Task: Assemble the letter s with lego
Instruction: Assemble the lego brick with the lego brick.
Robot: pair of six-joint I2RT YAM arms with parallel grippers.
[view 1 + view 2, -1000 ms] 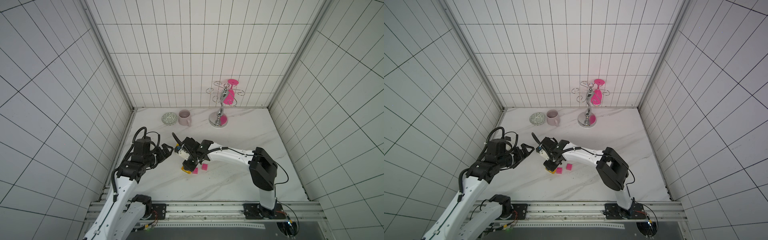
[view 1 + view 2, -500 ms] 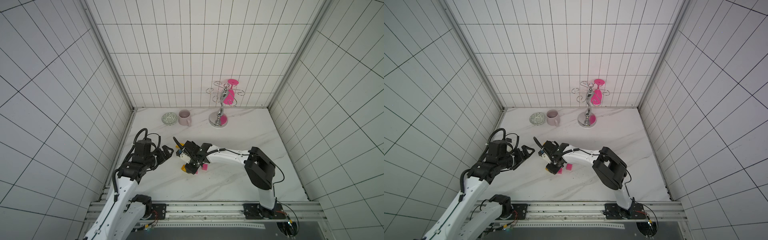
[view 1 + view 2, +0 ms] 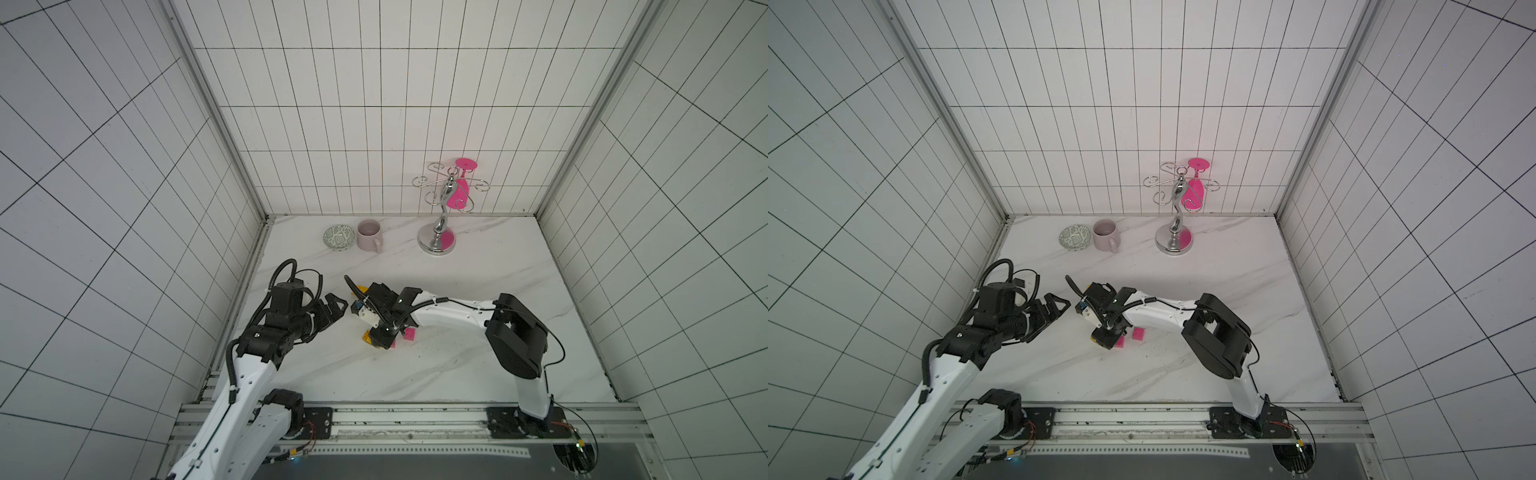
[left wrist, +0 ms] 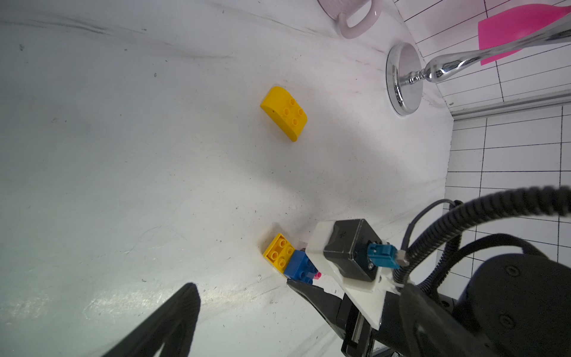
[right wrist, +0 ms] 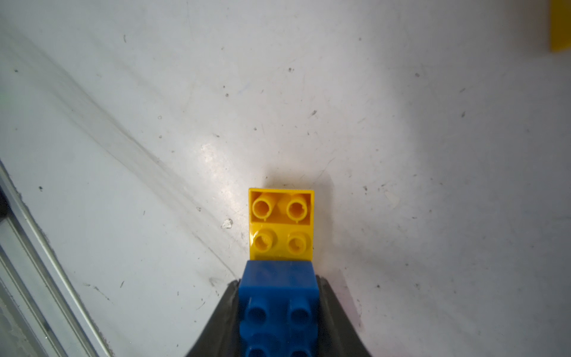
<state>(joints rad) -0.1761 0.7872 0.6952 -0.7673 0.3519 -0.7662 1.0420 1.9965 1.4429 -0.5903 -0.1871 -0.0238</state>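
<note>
Top views, table: a smooth white marble-look slab (image 3: 457,374) boxed in by tiled walls (image 3: 374,124) on three sides, with a metal rail (image 3: 415,415) along the front. Its right half is broad, bare room.
Top views, back edge: a patterned bowl (image 3: 339,237) with a pale mug (image 3: 369,235) just beside it. A chrome rack (image 3: 441,216) has a pink glass (image 3: 460,192) hanging upside down. All are well apart from the bricks.
Top views, left gripper: the left gripper (image 3: 337,311) hovers near the left wall, jaws spread wide, holding nothing.
Top views, right gripper: the right gripper (image 3: 1105,338) points down at the bricks mid-table. A pink brick (image 3: 1138,333) lies loose just beside it. A second pink brick (image 3: 1120,341) peeks out at its tip; whether they touch cannot be told.
Left wrist view, bricks: glossy plastic with round studs. The yellow brick (image 4: 279,252) lies flat on the marble and the blue brick (image 4: 301,268) sits over one end of it. A second yellow brick (image 4: 284,113), rounded at one end, lies alone and well apart, with bare table all round.
Left wrist view, tool: two dark fingers show, clear of everything.
Right wrist view, tool: dark fingers (image 5: 222,318) stand narrow, clamped on both sides of the blue brick.
Right wrist view, yellow brick: it juts out square-cornered beyond the blue one, studs showing.
Right wrist view, surface: scuffed, speckled marble with open room on every side of the pair.
</note>
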